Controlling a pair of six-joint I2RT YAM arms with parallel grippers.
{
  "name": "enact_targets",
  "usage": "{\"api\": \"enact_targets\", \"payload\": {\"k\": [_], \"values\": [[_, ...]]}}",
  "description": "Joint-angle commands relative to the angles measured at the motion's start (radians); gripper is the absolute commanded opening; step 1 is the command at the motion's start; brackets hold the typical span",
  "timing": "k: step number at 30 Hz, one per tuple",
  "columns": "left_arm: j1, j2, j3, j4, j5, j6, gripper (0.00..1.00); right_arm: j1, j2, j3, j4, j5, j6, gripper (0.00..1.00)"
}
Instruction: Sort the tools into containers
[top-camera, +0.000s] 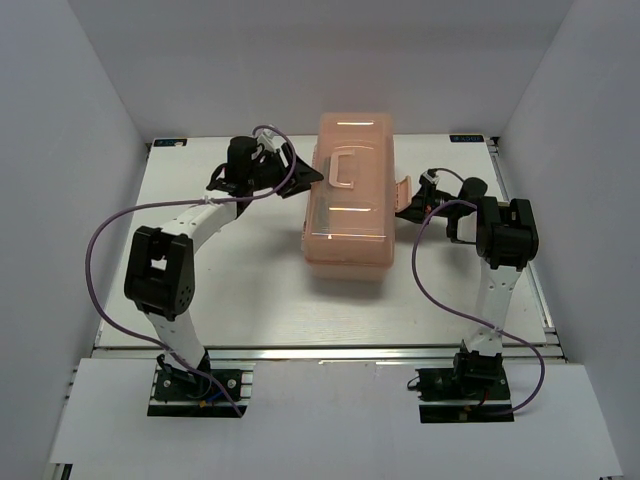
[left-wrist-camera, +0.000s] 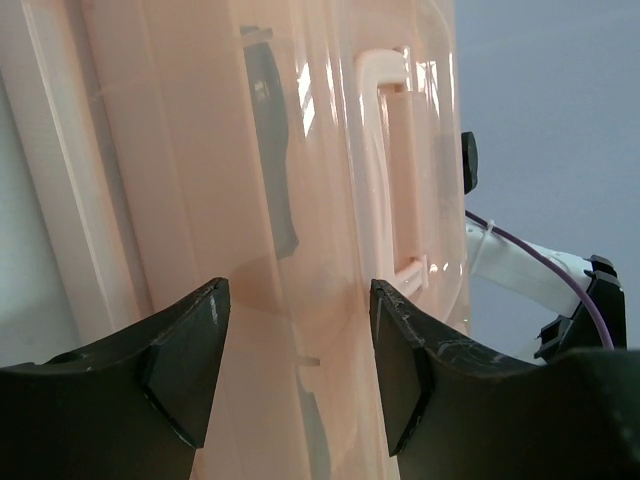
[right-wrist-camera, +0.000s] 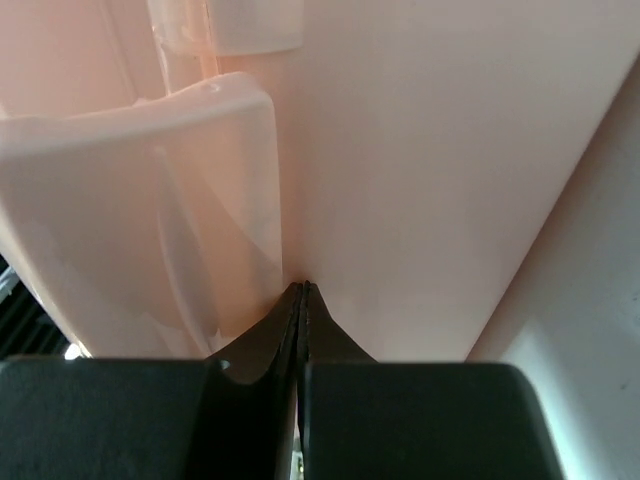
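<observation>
The salmon-pink toolbox stands closed in the middle of the table, its lid handle lying flat. No screwdrivers lie in the open. In the left wrist view dark long shapes show through the translucent lid; I cannot tell what they are. My left gripper is open at the box's far left side, its jaws spread close to the lid, near the handle. My right gripper is shut, its tips against the box's right wall, beside the latch flap, which sticks outward.
White walls enclose the table on three sides. Purple cables loop from both arms. The right arm shows beyond the box in the left wrist view.
</observation>
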Motion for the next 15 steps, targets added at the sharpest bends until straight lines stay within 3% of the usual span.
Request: {"api": "enact_targets", "payload": {"k": [1,15], "values": [[-0.053,0.016,0.044,-0.051,0.041,0.026,0.67,0.038,-0.046,0.061,0.562,-0.059,0.058,0.00],[-0.062,0.042,0.073,-0.088,0.039,0.029,0.67,0.057,0.026,0.159,0.335,-0.056,-0.088,0.00]]}}
